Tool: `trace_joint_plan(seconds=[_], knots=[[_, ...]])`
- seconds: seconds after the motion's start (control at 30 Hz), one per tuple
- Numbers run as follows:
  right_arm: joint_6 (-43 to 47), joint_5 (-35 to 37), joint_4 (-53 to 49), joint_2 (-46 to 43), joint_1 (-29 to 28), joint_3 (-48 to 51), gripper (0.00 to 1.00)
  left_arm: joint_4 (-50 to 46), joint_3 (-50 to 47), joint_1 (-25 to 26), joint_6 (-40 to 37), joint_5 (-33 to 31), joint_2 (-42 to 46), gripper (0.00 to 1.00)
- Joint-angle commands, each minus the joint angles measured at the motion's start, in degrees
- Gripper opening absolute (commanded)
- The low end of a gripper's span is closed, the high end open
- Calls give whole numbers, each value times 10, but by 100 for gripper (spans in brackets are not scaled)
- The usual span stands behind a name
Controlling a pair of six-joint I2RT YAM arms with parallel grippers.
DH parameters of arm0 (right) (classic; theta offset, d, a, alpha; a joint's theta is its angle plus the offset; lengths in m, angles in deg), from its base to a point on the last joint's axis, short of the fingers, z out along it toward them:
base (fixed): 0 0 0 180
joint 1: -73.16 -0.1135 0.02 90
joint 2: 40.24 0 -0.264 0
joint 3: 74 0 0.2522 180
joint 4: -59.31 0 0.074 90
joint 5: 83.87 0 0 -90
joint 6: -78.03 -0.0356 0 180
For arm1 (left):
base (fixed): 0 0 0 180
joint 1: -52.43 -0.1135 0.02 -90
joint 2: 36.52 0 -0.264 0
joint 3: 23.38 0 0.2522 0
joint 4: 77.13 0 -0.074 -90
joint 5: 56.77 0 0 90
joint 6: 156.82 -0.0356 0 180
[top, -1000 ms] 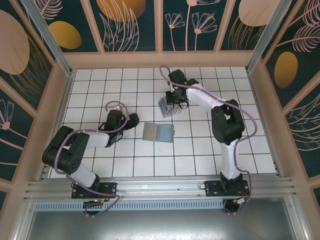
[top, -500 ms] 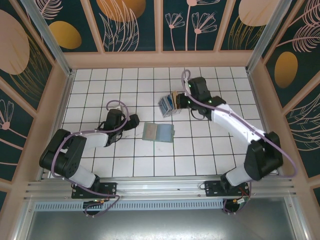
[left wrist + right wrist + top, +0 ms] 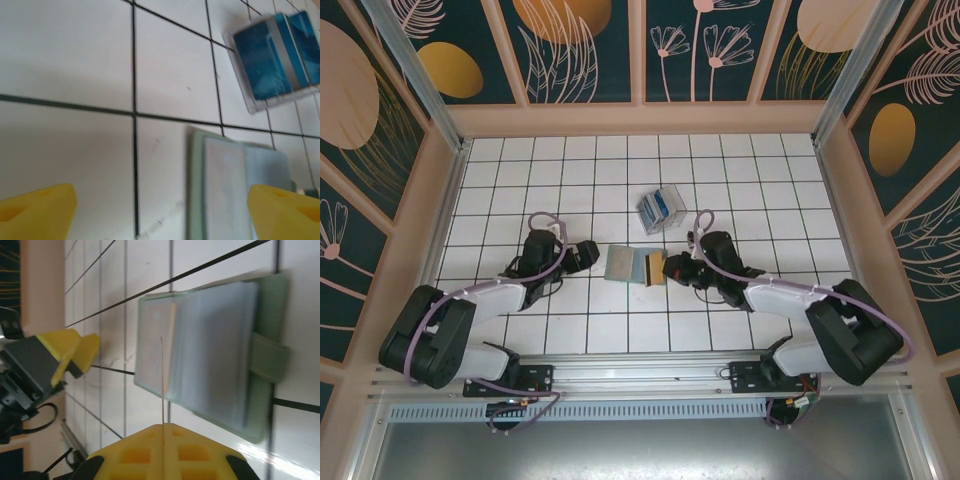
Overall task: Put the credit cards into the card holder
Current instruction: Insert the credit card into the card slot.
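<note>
Two grippers low over tiled table [image 3: 740,180]. Right gripper [image 3: 667,268] clenched on orange-yellow card [image 3: 655,268], held edge-up over right half of open card holder [image 3: 628,264]; contact unclear. Left gripper [image 3: 591,253] released, fingers wide, nothing between, just left of holder. Blue cards [image 3: 260,60] stand in clear box [image 3: 280,99] behind holder.

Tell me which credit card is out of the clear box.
The orange card, pinched edge-on in the shut right gripper over the open card holder; the blue cards sit inside the clear box.
</note>
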Motion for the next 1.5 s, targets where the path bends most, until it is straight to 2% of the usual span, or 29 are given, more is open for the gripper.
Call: trace_joint_plan(seconds=[0.0, 0.17, 0.3, 0.47, 0.57, 0.73, 1.0, 1.27, 1.47], knots=[[-38, -47, 113, 53, 3, -15, 0, -14, 17, 13, -18, 48, -10, 85], [-37, -83, 146, 135, 27, -33, 0, -13, 33, 26, -36, 58, -37, 80], [-46, -104, 182, 174, 34, -32, 0, -25, 56, 42, -47, 67, -75, 64], [-50, -126, 196, 210, 36, -45, 0, -37, 72, 49, -52, 51, -112, 51], [-47, -134, 200, 226, 37, -56, 0, -47, 80, 50, -56, 38, -131, 48], [-27, -134, 172, 241, 42, -74, 0, -75, 94, 50, -57, 14, -150, 38], [38, -168, 123, 277, 48, -117, 0, -107, 104, 50, -54, -40, -159, 29], [38, -190, 151, 318, 48, -127, 0, -108, 108, 50, -47, -37, -171, 22], [56, -184, 136, 320, 48, -135, 0, -116, 108, 51, -44, -49, -172, 22]])
